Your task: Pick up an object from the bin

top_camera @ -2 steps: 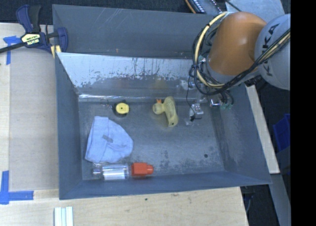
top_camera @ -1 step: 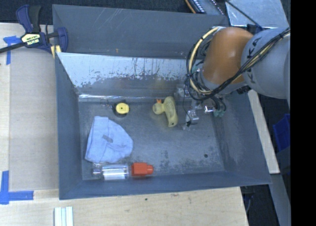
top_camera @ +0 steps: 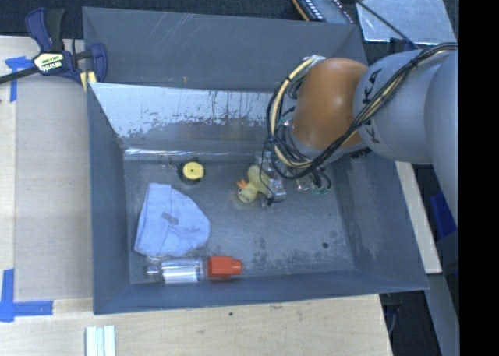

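Observation:
My gripper (top_camera: 269,189) hangs low over the middle of the bin floor, just right of a small yellow toy figure (top_camera: 250,186). The toy lies against the gripper's left side; I cannot see whether it sits between the fingers. A small yellow round disc (top_camera: 192,171) lies further left near the back wall.
A crumpled light-blue cloth (top_camera: 170,220) lies at the front left. A clear bottle with an orange-red cap (top_camera: 192,269) rests along the front wall. The arm with its orange cover and cables reaches in from the right, over the bin's right half.

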